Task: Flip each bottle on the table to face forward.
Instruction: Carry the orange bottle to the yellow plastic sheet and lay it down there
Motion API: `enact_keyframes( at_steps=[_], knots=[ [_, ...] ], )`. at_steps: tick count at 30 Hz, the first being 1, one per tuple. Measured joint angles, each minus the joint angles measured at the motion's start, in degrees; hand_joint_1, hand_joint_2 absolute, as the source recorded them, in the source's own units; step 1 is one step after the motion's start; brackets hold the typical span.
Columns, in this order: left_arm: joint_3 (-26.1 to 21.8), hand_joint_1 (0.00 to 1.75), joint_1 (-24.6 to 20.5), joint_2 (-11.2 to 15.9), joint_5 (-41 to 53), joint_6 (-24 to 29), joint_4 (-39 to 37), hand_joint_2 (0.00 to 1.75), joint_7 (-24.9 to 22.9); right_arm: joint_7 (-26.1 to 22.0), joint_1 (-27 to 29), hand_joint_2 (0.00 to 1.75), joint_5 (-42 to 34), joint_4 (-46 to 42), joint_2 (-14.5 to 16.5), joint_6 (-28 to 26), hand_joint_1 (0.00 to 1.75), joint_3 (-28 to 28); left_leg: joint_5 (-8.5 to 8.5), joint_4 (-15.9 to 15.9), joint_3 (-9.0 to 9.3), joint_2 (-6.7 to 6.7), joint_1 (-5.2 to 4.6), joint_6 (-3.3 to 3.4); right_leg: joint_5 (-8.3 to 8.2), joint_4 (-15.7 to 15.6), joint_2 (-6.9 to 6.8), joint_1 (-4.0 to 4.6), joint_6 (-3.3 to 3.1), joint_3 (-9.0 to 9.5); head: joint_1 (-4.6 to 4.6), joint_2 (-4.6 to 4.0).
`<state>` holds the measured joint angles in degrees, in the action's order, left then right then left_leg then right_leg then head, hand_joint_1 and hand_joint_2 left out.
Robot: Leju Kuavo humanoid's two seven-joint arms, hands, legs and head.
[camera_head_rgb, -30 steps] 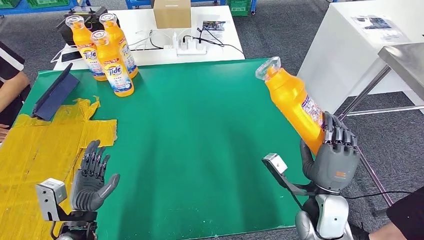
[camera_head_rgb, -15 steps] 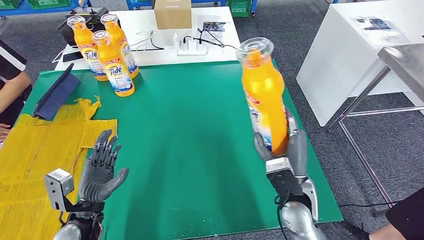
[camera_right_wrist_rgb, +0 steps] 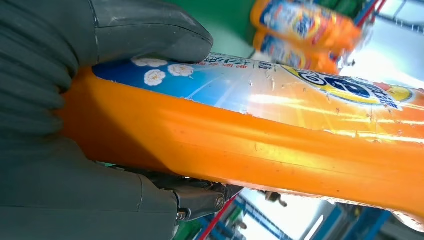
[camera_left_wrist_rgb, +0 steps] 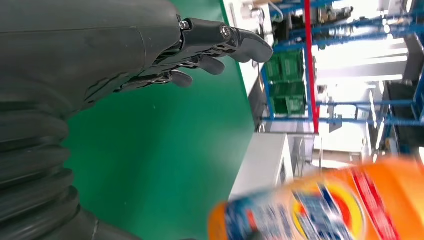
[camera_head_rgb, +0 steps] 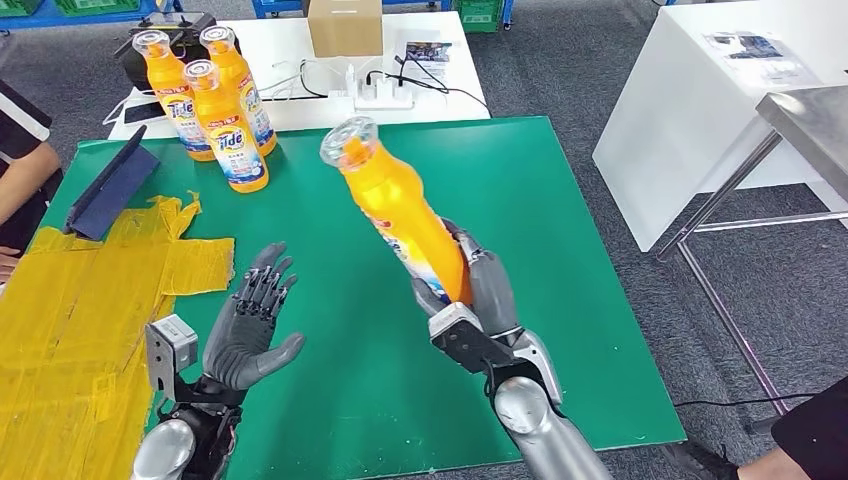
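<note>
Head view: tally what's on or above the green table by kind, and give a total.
Orange bottles standing at the far left corner: 3
Orange bottle held in the right hand above the table: 1
Dark tablet case: 1
Yellow sheet: 1
Total: 6

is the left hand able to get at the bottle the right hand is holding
Probably yes. The left hand is open, palm toward the held bottle, which the right hand tilts over the green table. Only bare mat lies between them.
</note>
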<state>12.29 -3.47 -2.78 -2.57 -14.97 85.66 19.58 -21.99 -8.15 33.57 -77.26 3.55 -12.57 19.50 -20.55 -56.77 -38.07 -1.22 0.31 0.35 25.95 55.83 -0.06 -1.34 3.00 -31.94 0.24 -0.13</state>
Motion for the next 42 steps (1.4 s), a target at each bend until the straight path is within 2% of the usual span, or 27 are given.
enact_keyframes(
  at_steps=[6,18,23,28,34,40,41,42],
  knots=[
    [2.27,0.00,-1.85,0.09,0.47,0.02,-1.50,1.75,-0.04,0.00,-1.96,1.75,-0.16,4.54,1.34,0.42,1.75,3.04,0.02,0.00,-0.01,0.00,-0.01,0.01,0.00,0.01,0.00,-0.01,0.00,0.01,0.00,0.00],
    [3.31,0.00,-2.35,0.44,0.47,0.02,-2.20,1.75,-0.04,-0.05,-2.73,1.75,-0.27,7.09,1.48,0.68,1.75,4.18,0.02,0.00,-0.07,0.00,-0.01,0.01,0.00,0.00,0.00,-0.01,0.00,-0.05,0.00,0.00],
    [3.77,0.00,-3.30,0.44,0.33,-0.09,-2.96,1.75,-0.05,-1.67,-3.67,1.75,-2.55,8.02,1.70,5.17,1.75,5.60,0.02,0.00,-0.07,0.00,-0.01,0.01,0.00,0.00,0.00,-0.01,0.00,-0.05,0.00,0.00],
    [4.82,0.00,-5.60,0.44,-0.55,-0.47,-5.00,1.75,-0.50,-3.63,-4.85,1.75,-2.33,9.43,2.65,7.78,1.75,9.42,0.02,0.00,-0.07,0.01,-0.01,0.01,0.00,0.01,0.00,-0.01,0.00,-0.05,0.00,0.00],
    [5.09,0.00,-6.84,0.45,-1.82,-0.07,-7.34,1.75,-0.50,-3.50,-5.34,1.75,4.68,10.37,3.67,3.76,1.75,16.69,0.02,0.00,-0.08,0.01,0.00,0.01,0.00,0.01,0.00,-0.01,0.00,-0.07,0.00,0.00],
    [5.06,0.00,-6.70,0.49,-2.55,0.04,-8.09,1.75,0.30,-2.26,-6.01,1.75,4.71,9.71,3.25,3.15,1.75,20.52,0.02,0.00,-0.09,0.01,-0.01,0.01,0.00,0.00,0.00,-0.02,0.00,-0.09,0.02,0.00],
    [5.09,0.06,-6.70,0.49,-2.66,0.04,-8.16,1.75,0.39,-2.23,-6.11,1.75,3.96,9.61,3.16,3.30,1.75,20.96,0.02,0.00,-0.09,0.01,-0.01,0.01,0.00,0.00,0.00,-0.02,0.00,-0.09,0.02,0.00],
    [5.14,0.49,-6.70,0.49,-2.77,0.04,-8.21,1.75,0.48,-2.28,-6.22,1.75,2.98,9.56,3.07,3.56,1.75,21.41,0.02,0.00,-0.08,0.02,-0.01,0.01,0.00,0.00,0.00,-0.02,0.00,-0.08,0.02,0.00]
  ],
)
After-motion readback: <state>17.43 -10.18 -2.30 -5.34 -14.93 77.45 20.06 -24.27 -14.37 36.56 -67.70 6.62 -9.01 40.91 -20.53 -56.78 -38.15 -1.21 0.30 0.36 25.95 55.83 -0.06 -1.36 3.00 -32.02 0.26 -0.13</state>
